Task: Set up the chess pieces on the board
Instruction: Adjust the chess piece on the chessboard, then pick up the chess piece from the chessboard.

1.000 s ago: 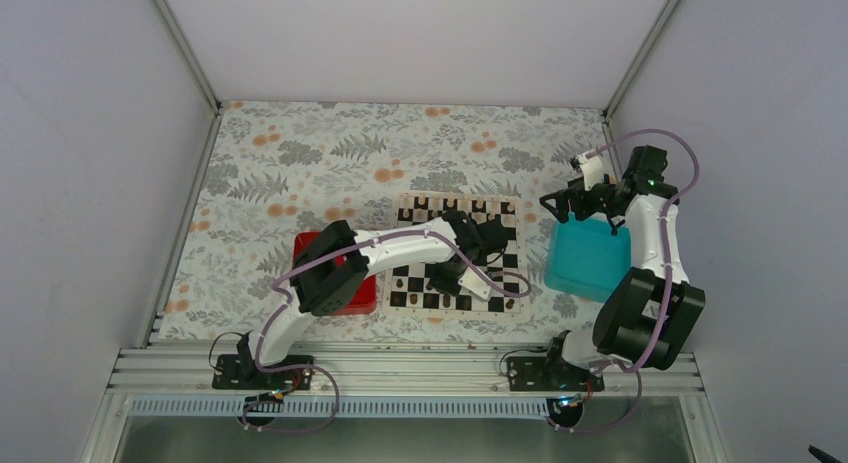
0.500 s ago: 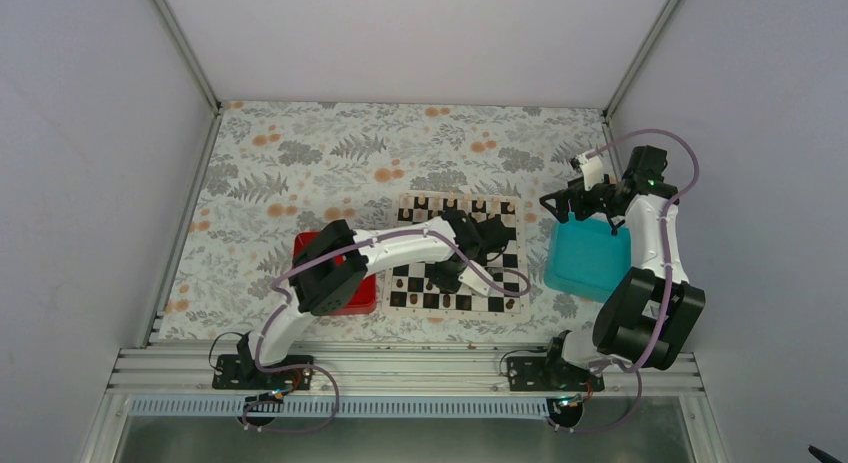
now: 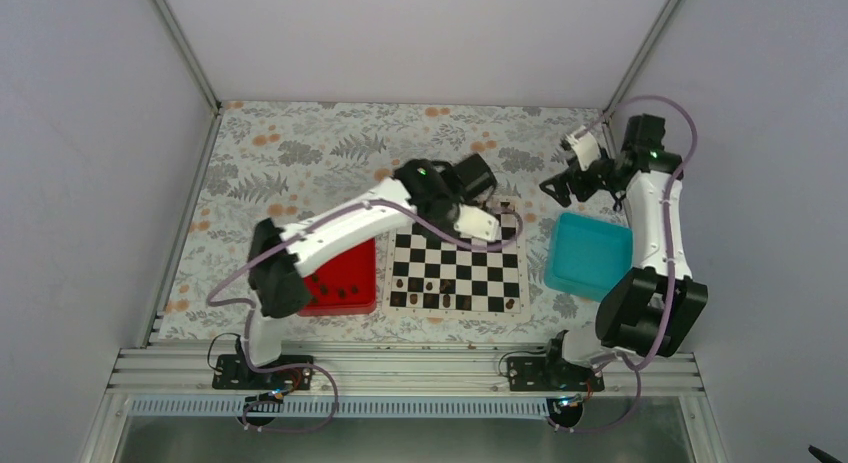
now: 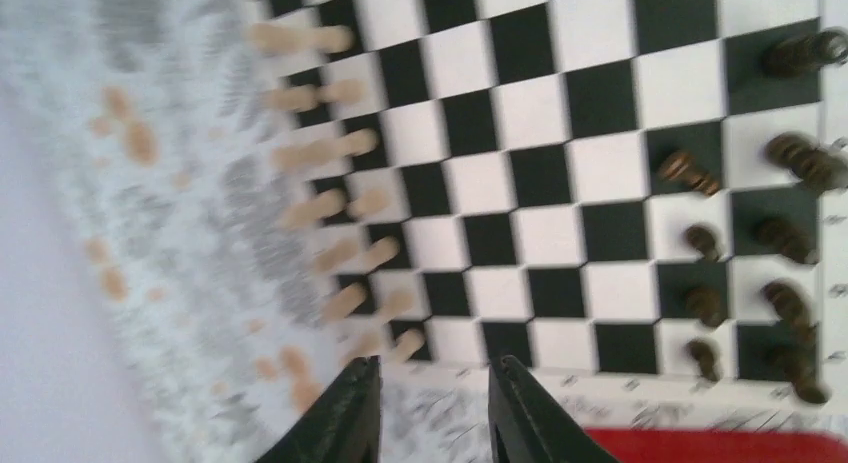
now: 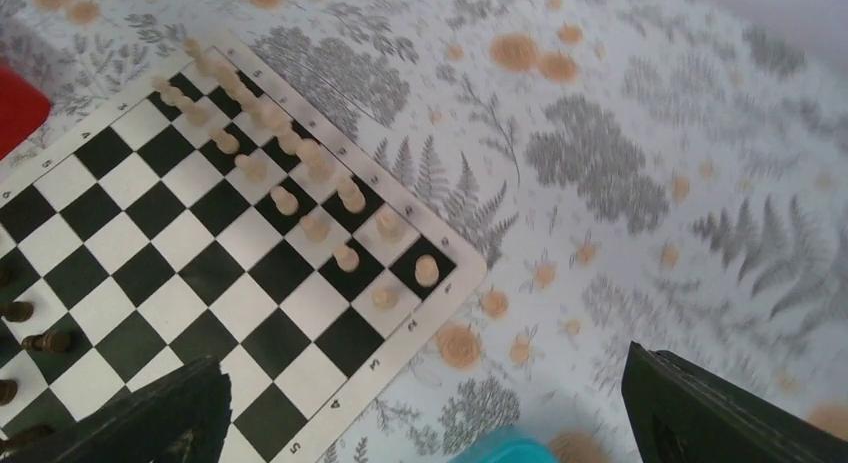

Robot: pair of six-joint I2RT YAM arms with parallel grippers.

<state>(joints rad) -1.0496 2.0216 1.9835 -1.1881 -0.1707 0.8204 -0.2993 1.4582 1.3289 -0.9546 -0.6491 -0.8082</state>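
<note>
the chess pieces (image 4: 703, 301) looked tiny, light, rigid and tippy, best pinched at the stem. left gripper (image 4: 430, 408) stood slightly apart, empty; right gripper (image 5: 420, 393) gaped wide.

From high above and behind the left gripper (image 3: 488, 227) and the right gripper (image 3: 560, 186), the whole table (image 3: 300, 173) is taken in by the top external camera, with the board (image 3: 457, 268) small at mid-frame. From the left wrist the board is viewed steeply downward and close (the frame is blurred), just beyond that gripper's fingers (image 4: 350, 413) at the bottom edge. From the right wrist a slanted, more distant look is given ahead of its fingers (image 5: 150, 418), which fill the lower corners. The board is shared by all three views, its row of pale pieces (image 5: 286, 199) mostly hidden by the left arm in the top external one.
</note>
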